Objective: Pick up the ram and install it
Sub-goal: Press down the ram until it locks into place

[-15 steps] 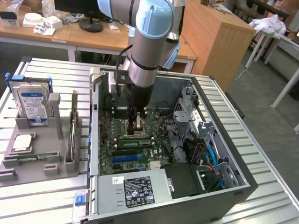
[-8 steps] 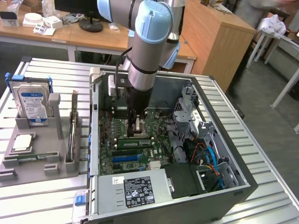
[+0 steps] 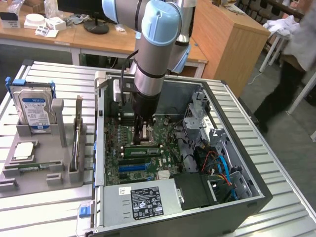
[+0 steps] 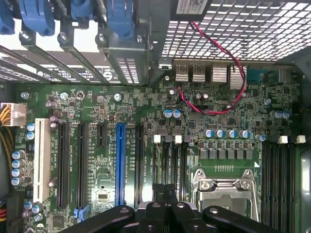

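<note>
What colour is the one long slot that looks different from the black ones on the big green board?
Blue, clearest in the wrist view.

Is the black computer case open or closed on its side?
Open. The black computer case has no side panel; the green motherboard inside lies exposed, and the gripper reaches in.

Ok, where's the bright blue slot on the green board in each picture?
Exterior view: the blue slot lies on the motherboard, between the end effector and the labelled grey box.
Wrist view: the blue slot stands among black slots, a few slots from the white slot.
Shared landmark: the end effector.
</note>
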Controlling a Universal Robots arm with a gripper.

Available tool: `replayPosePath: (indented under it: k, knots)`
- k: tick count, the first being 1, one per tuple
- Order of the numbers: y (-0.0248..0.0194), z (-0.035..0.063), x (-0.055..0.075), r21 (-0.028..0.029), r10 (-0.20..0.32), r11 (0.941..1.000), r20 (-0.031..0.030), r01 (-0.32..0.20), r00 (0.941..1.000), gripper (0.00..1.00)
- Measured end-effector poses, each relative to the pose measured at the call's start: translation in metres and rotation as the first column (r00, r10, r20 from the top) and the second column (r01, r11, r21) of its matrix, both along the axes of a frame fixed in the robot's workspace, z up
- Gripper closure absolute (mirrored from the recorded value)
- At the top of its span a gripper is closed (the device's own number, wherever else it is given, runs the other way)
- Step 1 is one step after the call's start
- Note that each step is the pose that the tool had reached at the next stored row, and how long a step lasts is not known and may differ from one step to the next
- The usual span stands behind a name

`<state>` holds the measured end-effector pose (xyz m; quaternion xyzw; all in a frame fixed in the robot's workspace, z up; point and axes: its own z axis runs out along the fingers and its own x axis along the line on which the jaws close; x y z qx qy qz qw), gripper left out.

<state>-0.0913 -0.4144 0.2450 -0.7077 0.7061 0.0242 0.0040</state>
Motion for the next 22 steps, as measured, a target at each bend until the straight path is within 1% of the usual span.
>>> replayPosePath:
  k: [3,5,22]
  knots:
    - [-0.0002,0.0,-0.0001,-0.0001,0.0,1.0,0.0,0.0,1.0,0.89]
    - [-0.0015,0.0,-0.0001,-0.0001,0.0,1.0,-0.0001,0.0,1.0,0.89]
    - [-0.0015,-0.0038,0.0,0.0,0.0,1.0,0.0,0.0,1.0,0.89]
